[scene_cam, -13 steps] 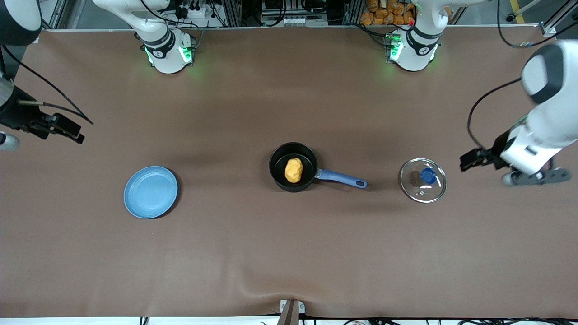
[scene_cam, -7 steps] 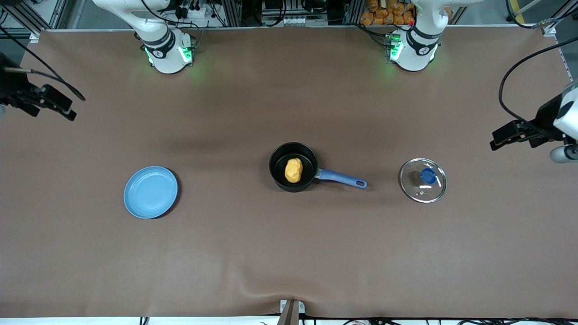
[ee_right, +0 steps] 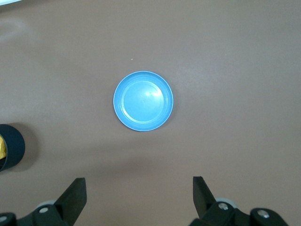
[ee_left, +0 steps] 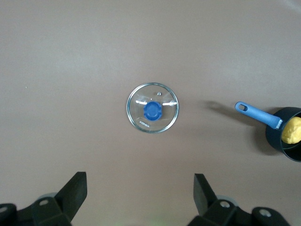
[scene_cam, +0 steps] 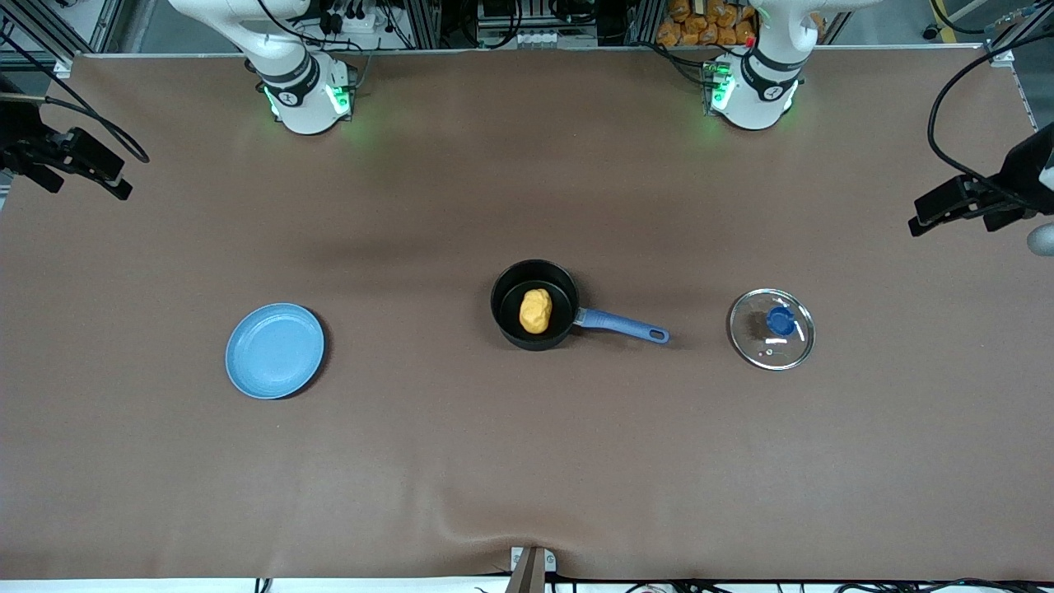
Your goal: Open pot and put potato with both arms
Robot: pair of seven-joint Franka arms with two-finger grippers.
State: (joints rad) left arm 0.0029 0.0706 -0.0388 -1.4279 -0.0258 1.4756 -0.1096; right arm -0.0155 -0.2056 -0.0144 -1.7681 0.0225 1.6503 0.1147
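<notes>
A brown table (scene_cam: 527,461) carries three things in a row, with the black pot (scene_cam: 533,317) as the middle one, its blue handle pointing toward the left arm's end. The glass lid (scene_cam: 771,329) lies flat past that handle, well apart from the pot. The light-blue plate (scene_cam: 275,351) sits toward the right arm's end, slightly nearer the front camera than the pot.

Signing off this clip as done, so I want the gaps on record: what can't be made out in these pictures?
- Pot floor under the potato: hidden by it in the front view.
- Pot in both wrist views: cut off by the picture's edge.
- Left gripper and right gripper: fingers wide apart, but their bases are cut off by the wrist views' edge.
- Small lettering on the lid: too small to read.
</notes>
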